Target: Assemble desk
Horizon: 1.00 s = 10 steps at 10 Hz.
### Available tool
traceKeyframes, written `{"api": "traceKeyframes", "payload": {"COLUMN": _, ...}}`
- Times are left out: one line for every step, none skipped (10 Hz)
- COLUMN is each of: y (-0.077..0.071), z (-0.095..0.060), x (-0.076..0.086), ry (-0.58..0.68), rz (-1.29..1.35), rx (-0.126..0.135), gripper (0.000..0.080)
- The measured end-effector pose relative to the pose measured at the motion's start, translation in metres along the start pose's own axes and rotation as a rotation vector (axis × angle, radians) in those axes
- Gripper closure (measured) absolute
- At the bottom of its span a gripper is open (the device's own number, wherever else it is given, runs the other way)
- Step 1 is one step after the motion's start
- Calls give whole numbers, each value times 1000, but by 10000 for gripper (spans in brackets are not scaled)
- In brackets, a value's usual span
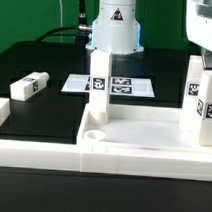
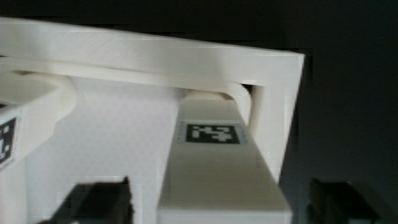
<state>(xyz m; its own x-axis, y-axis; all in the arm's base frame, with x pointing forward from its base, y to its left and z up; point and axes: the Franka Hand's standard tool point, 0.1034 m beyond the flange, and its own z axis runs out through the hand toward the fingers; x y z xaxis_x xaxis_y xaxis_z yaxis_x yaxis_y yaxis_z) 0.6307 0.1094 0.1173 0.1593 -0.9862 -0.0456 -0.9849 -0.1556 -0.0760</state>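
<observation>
The white desk top lies in the front of the exterior view. Three white tagged legs stand upright on it: one near its back left corner and two at the exterior view's right. My gripper hangs over one of the right legs. In the wrist view that leg stands in a corner of the desk top, between my gripper's dark fingers. A gap shows on each side of it, so the gripper is open and touches nothing. Another leg lies loose on the black table at the exterior view's left.
The marker board lies flat behind the desk top, in front of the arm's base. A long white border rail runs along the front and turns up at the exterior view's left edge. Part of another tagged leg shows at the wrist view's edge.
</observation>
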Motion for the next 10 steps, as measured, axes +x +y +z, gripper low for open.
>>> {"api": "traceKeyframes", "payload": {"y": 0, "z": 0, "x": 0, "ry": 1, "rz": -81, "rx": 2, "gripper": 219}}
{"api": "traceKeyframes", "payload": {"y": -3, "z": 0, "x": 1, "ry": 6, "rz": -178, "rx": 20, "gripper": 164}}
{"api": "traceKeyframes", "payload": {"y": -3, "z": 0, "x": 1, "ry": 7, "rz": -241, "rx": 19, "gripper": 164}}
{"api": "traceKeyframes", "payload": {"y": -3, "z": 0, "x": 1, "ry": 8, "rz": -316, "rx": 19, "gripper": 152}}
{"api": "traceKeyframes", "payload": {"y": -3, "z": 0, "x": 1, "ry": 9, "rz": -396, "rx": 18, "gripper": 152}}
{"api": "traceKeyframes", "payload": {"y": -3, "z": 0, "x": 1, "ry": 10, "rz": -462, "rx": 18, "gripper": 150}}
{"api": "traceKeyframes", "payload": {"y": -3, "z": 0, "x": 1, "ry": 11, "rz": -535, "rx": 17, "gripper": 150}}
{"api": "traceKeyframes", "payload": {"y": -2, "z": 1, "x": 2, "ry": 20, "rz": -616, "rx": 11, "gripper": 150}}
{"api": "traceKeyframes", "payload": {"y": -2, "z": 1, "x": 2, "ry": 26, "rz": -731, "rx": 7, "gripper": 150}}
{"api": "traceKeyframes", "payload": {"y": -3, "z": 0, "x": 3, "ry": 30, "rz": -814, "rx": 5, "gripper": 150}}
